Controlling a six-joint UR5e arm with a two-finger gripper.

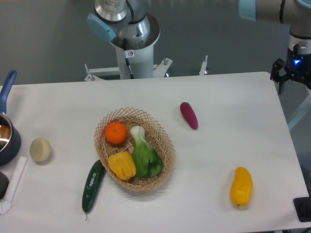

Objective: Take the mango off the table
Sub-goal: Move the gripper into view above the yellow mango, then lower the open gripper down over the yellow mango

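Nearest the camera was the bottom edge of the table [204,97], where the cucumber [92,185] sat lower left of centre, and the mango [241,186] lay at lower right, bare tabletop all round it and well apart from everything else.

Going left to right: a blue-handled pot [7,131] was cut off by the left edge of the frame, with a pale round thing [40,149] just beside it, couldn't tell what it was tbh. Then the cucumber, lying at a slant with its upper end close to the wicker basket [163,133] in the middle. Inside the basket were an orange [115,133] at upper left, a yellow bell pepper [122,165] at lower left, and a bok choy [144,154] along the right side. Right of the basket, a purple eggplant [189,115] lay on its own, tilted. Below and right of that was the mango, roughly upright in the frame.

My gripper [293,73] was way off at the upper right edge, beyond the table corner and far from the mango. It held nothing that I could see, but it was too small and dark to tell whether the fingers were spread or closed.
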